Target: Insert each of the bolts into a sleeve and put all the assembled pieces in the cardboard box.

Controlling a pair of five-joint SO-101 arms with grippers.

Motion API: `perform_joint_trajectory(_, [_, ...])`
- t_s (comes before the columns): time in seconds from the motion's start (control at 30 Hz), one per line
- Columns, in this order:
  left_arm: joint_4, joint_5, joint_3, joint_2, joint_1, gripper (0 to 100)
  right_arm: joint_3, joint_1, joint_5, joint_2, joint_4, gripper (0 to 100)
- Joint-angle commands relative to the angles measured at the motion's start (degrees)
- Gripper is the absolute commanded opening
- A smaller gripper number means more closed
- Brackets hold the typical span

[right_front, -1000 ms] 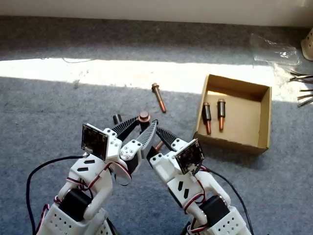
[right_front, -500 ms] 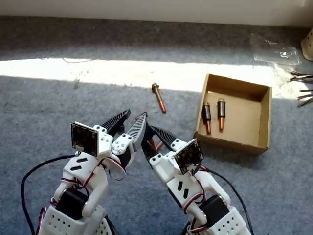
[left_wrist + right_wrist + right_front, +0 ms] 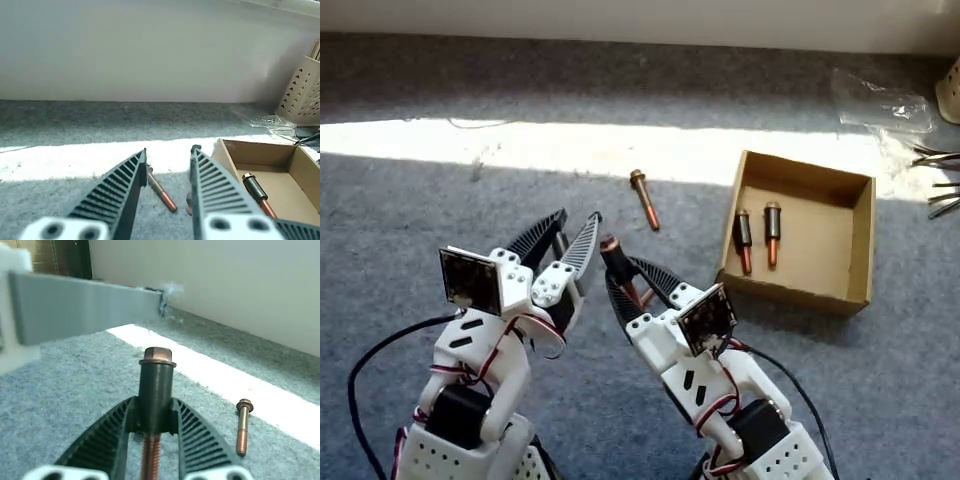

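My right gripper (image 3: 623,272) is shut on a black sleeve (image 3: 616,262) with a copper bolt through it, held upright over the grey carpet. The right wrist view shows the bolt head on top of the sleeve (image 3: 155,385), the thread below, and the gripper (image 3: 154,407) clamping it. Just to the left, my left gripper (image 3: 578,216) stands open and empty (image 3: 169,151). A loose copper bolt (image 3: 644,198) (image 3: 242,426) (image 3: 161,190) lies on the carpet beyond both. The cardboard box (image 3: 860,250) on the right holds two assembled pieces (image 3: 743,240) (image 3: 772,232).
A clear plastic bag (image 3: 880,100) lies at the back right. Metal rods (image 3: 935,180) and a perforated beige holder (image 3: 952,90) sit at the right edge. A sunlit strip crosses the carpet behind the loose bolt.
My left gripper drew back to the left. The bolt stays in the sleeve held by my right gripper.
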State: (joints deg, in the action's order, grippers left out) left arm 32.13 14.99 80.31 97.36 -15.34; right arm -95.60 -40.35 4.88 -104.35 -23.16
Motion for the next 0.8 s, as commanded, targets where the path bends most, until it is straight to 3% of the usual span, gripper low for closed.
perform_joint_trajectory(0.0, [-0.79, -0.79, -4.44, 3.91, 0.84, 14, -8.22, 0.84, -0.44, -0.92, 0.22, 0.5])
perform_joint_trajectory(0.2, [-0.7, -0.79, -3.65, 7.52, 9.19, 14, -8.04, 1.19, -0.44, -0.92, 0.13, 0.5])
perform_joint_trajectory(0.37, [-1.05, -0.79, 1.89, 7.16, 14.81, 14, -8.04, 6.2, -0.44, -0.92, 0.04, 0.5])
perform_joint_trajectory(0.47, [-1.05, -0.79, 3.74, 7.16, 15.43, 11, -8.04, 8.75, -0.44, -0.92, 0.04, 0.5])
perform_joint_trajectory(0.57, [-1.05, -1.05, 4.0, 7.16, 15.43, 1, -8.04, 11.21, -0.44, -0.92, 0.04, 0.5])
perform_joint_trajectory(0.77, [-0.7, -1.05, 5.14, 7.16, 15.52, 0, -6.46, 17.01, -0.44, -0.92, -0.13, 0.5])
